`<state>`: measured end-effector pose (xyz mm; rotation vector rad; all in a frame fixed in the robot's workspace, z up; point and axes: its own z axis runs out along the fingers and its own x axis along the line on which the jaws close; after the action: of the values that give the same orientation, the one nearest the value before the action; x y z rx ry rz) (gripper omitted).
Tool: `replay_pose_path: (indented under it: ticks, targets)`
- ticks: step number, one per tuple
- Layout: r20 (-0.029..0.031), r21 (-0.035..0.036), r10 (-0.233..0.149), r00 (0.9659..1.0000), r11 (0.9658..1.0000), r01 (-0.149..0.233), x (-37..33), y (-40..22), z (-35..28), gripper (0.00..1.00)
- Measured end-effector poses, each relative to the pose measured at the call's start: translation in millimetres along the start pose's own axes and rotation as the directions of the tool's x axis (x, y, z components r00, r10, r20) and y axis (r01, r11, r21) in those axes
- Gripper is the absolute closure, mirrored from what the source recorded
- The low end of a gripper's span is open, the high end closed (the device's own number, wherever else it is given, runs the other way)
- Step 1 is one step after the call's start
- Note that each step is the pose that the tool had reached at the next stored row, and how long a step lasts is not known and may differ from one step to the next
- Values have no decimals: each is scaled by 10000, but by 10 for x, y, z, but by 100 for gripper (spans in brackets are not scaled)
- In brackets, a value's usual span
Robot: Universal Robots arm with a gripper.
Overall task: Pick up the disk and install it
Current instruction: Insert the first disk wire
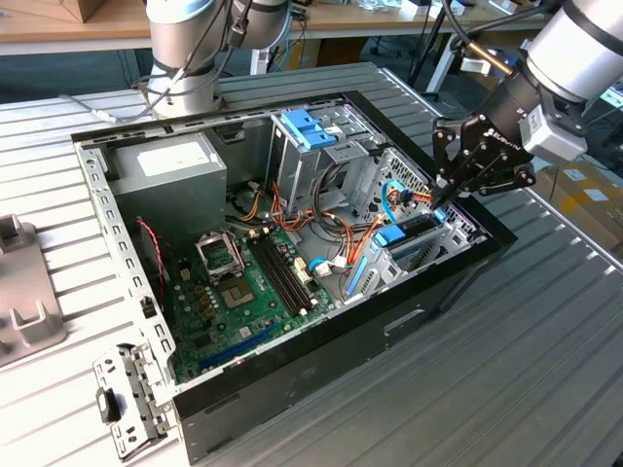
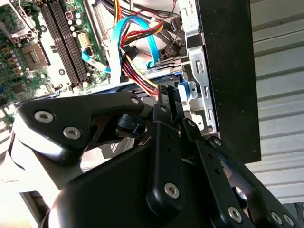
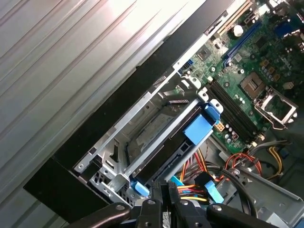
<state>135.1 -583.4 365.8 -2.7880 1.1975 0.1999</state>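
One hard drive [image 3: 166,142] in its light-blue frame sits edge-up in the drive bay [image 3: 114,156] at the computer case's [image 1: 419,302] corner. The gripper [image 1: 440,199], fingers pressed together on its end, should push straight along the rails.

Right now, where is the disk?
In the exterior view, the disk stands on edge in the open computer case, at its right end, just below the tool.
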Motion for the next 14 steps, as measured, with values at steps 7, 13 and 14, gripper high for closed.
replay_pose_path:
  ticks: [7, 13, 14]
  targets:
    - [-37, 145, 914, 9958, 9957, -914, 2, 10, 56, 84]
    - [-40, 174, 1085, 9941, 9940, -1084, -77, 99, 85, 84]
    - [-40, 179, 1121, 9937, 9935, -1120, -89, 113, 92, 84]
